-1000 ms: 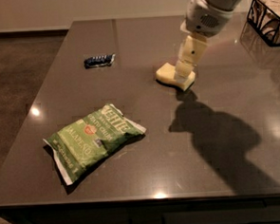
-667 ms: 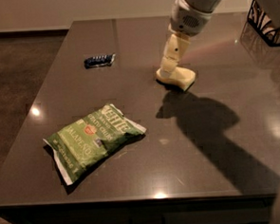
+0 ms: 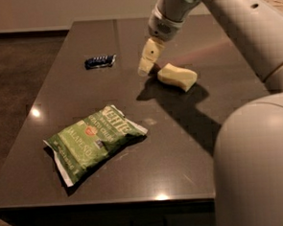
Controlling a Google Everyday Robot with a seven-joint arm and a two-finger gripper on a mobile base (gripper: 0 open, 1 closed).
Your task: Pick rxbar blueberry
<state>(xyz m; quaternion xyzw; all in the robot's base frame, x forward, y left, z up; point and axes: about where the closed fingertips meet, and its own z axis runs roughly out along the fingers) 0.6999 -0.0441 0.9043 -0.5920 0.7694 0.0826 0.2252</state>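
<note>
The rxbar blueberry [image 3: 100, 62] is a small dark navy wrapped bar lying flat on the dark table [image 3: 191, 145], far left of centre. My gripper [image 3: 144, 69] hangs from the arm at the top, pointing down and left, just above the table. It is to the right of the bar, roughly a hand's width away, and just left of the pale yellow sponge [image 3: 177, 76].
A large green chip bag [image 3: 92, 139] lies near the front left of the table. The arm's large pale body [image 3: 256, 141] fills the right side of the view. The table's left edge drops to a dark floor.
The arm has swung left across the table. The gripper has passed from over the sponge to its left side, closer to the bar. The view has not shifted.
</note>
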